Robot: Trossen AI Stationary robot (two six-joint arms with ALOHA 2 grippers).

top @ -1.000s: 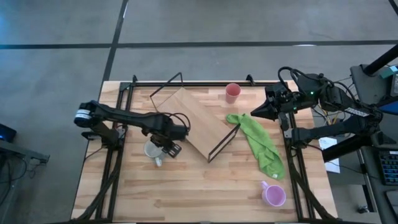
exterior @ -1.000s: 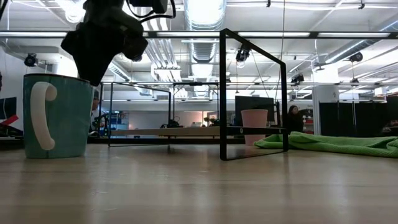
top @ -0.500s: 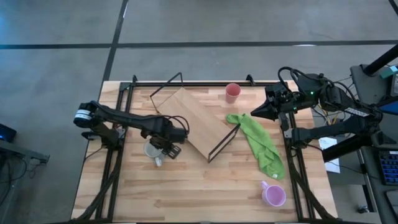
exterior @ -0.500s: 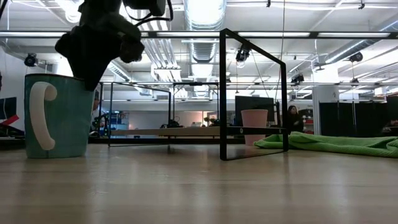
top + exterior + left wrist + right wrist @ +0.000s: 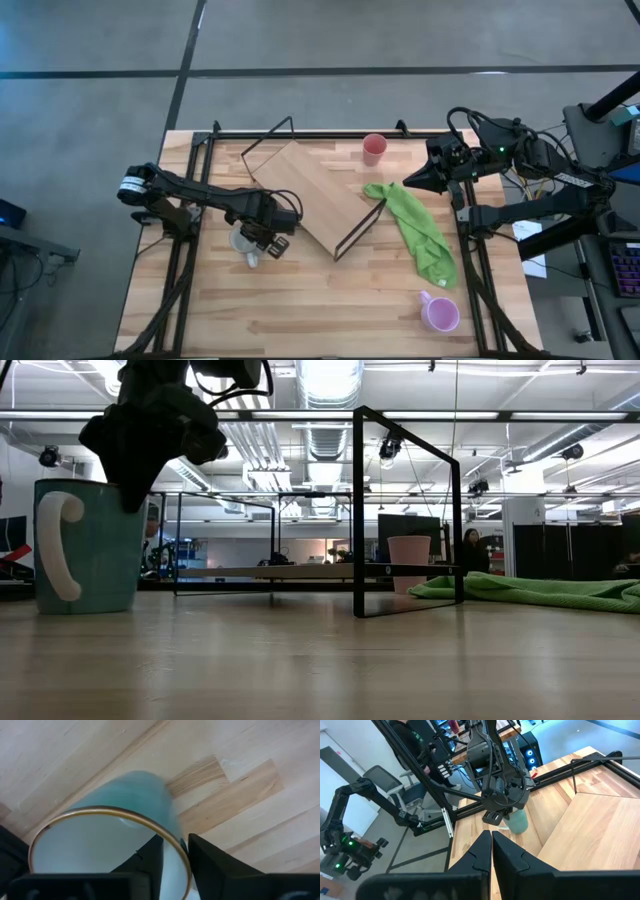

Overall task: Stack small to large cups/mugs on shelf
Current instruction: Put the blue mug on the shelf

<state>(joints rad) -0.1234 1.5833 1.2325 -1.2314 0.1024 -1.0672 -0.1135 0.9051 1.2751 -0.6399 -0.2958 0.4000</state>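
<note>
Mug [image 5: 85, 546] upright, mouth up, left end effector [image 5: 172, 862] fingers straddling its rim.

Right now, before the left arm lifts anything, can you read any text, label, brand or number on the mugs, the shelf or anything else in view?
None can be read.
Pale mug at the left gripper: no print on wall or handle.
Pink cup, purple mug, shelf, green cloth: plain.
Screens in the room behind: too small and blurred to read.

There are no words, numbers, labels or signs to read on any of the things in these pictures.
</note>
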